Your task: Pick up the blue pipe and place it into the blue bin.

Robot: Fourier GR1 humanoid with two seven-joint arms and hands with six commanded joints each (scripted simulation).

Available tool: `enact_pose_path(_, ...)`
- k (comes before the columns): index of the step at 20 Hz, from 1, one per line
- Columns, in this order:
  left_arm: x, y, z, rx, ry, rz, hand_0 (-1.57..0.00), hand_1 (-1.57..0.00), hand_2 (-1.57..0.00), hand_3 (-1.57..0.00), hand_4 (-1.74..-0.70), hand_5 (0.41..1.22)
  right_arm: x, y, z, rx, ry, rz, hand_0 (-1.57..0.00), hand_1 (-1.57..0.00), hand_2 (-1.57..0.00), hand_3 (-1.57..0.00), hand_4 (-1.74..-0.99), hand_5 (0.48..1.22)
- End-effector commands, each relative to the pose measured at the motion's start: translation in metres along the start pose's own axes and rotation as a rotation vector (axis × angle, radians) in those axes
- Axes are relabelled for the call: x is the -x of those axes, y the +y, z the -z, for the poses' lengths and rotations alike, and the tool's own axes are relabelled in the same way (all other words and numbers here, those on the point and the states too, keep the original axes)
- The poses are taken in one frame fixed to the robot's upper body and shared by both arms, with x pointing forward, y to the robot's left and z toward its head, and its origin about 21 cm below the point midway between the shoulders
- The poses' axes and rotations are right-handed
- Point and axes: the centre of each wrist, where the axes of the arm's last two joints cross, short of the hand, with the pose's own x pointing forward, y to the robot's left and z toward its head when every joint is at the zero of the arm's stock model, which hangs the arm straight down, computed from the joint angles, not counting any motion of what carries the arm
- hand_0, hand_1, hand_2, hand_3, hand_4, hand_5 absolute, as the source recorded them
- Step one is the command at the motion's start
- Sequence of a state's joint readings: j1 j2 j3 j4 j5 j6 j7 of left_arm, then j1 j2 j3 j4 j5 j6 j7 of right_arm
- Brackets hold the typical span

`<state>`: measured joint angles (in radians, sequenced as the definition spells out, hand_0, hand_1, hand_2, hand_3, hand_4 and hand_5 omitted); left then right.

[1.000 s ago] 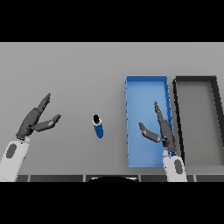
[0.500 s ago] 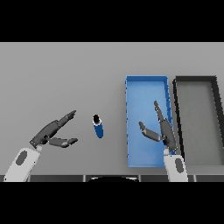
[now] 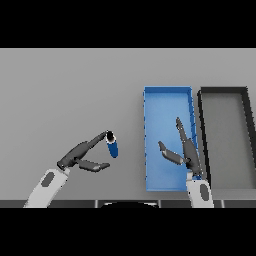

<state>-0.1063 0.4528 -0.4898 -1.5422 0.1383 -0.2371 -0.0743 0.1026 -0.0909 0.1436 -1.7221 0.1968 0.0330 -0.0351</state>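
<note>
The left hand [image 3: 80, 156] reached the blue pipe [image 3: 113, 146] near the surface's front edge, fingers spread; it should close around its middle. The right hand [image 3: 185, 150], fingers spread, hovered over the blue bin [image 3: 167, 97].

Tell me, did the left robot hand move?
Yes. The left robot hand moved right, toward the pipe and the blue bin; its fingertips now reach the pipe.

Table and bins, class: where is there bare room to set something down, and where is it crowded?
Free: the grey table behind and left of the left hand, the far end of the blue bin, and the black bin. Crowded: the blue pipe at the left hand's fingers, and the blue bin's near half, where the right hand shows.
</note>
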Motion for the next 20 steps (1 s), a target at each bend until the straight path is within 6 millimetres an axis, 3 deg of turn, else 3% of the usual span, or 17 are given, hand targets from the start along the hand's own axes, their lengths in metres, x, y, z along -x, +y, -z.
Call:
enact_pose_path(1,0.001,-0.002,0.008,0.001,0.014,-0.001,0.0,0.0,0.0,0.0,-1.2,0.467,-0.001,0.0,0.004,0.004,0.008,0.001,0.0,0.0,0.0,0.0,-1.229,0.621)
enact_pose_path(8,0.012,-0.017,0.042,0.046,0.004,0.012,0.0,0.0,0.0,0.0,-1.13,0.462,0.002,-0.003,-0.003,0.011,0.014,-0.006,0.0,0.0,0.0,0.0,-1.201,0.605)
enact_pose_path(9,0.011,-0.02,0.049,0.058,-0.015,-0.017,0.0,0.0,0.0,0.0,-1.15,0.479,0.001,-0.001,0.003,0.008,0.025,-0.003,0.0,0.0,0.0,0.0,-1.202,0.606)
enact_pose_path(12,0.01,-0.028,0.063,0.066,-0.064,-0.066,0.0,0.0,0.0,0.0,-1.21,0.533,0.003,-0.003,-0.005,0.008,0.013,0.003,0.0,0.0,0.0,0.0,-1.206,0.606)
enact_pose_path(14,0.01,-0.029,0.064,0.044,-0.086,-0.098,0.0,-0.04,-0.11,-0.04,-1.27,0.585,0.003,-0.004,-0.006,0.015,0.009,-0.005,0.0,0.0,0.0,0.0,-1.196,0.603)
enact_pose_path(16,0.008,-0.033,0.068,0.025,-0.089,-0.117,-0.1,-0.26,-0.36,-0.22,-1.32,0.651,0.003,-0.007,-0.003,0.022,0.025,0.001,0.0,0.0,0.0,0.0,-1.198,0.605)
enact_pose_path(18,0.008,-0.038,0.072,0.017,-0.079,-0.167,-0.5,-0.68,-0.73,-0.7,-1.42,0.856,0.003,-0.007,-0.003,0.02,0.022,0.002,0.0,0.0,0.0,0.0,-1.196,0.604)
enact_pose_path(20,0.009,-0.045,0.072,0.037,-0.074,-0.144,-0.89,-1.0,-1.03,-1.01,-1.53,0.988,0.002,-0.004,-0.001,0.013,0.027,0.015,0.0,0.0,0.0,0.0,-1.195,0.604)
